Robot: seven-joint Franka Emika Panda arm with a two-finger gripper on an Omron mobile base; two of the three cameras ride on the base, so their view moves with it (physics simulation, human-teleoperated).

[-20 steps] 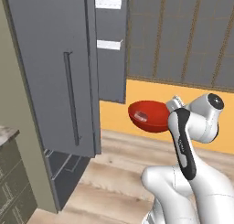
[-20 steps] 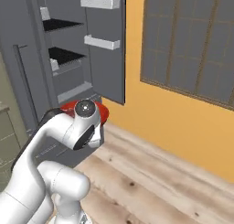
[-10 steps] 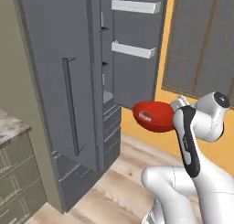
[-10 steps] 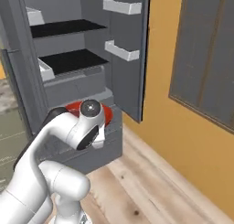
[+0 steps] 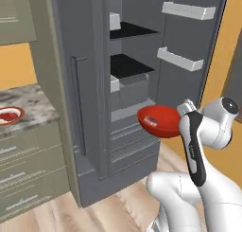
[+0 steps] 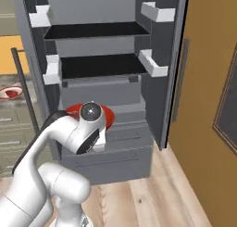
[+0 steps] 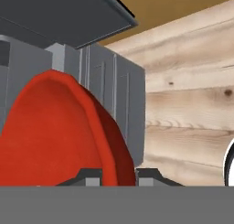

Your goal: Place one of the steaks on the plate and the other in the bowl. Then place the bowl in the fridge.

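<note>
Bowl (image 5: 158,120) before open fridge (image 5: 127,79)

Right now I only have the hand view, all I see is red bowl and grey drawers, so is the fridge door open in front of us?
Observer: Yes. In the right base view the fridge stands open, with two dark shelves bare.
Operator: Is the bowl level?
Observer: Roughly. In the left base view the bowl hangs in the air, tipped slightly, in front of the lower drawers and below both shelves.
Operator: Anything in it?
Observer: A steak lies inside it.
Operator: And the other steak?
Observer: On the plate on the counter, left of the fridge.
</note>
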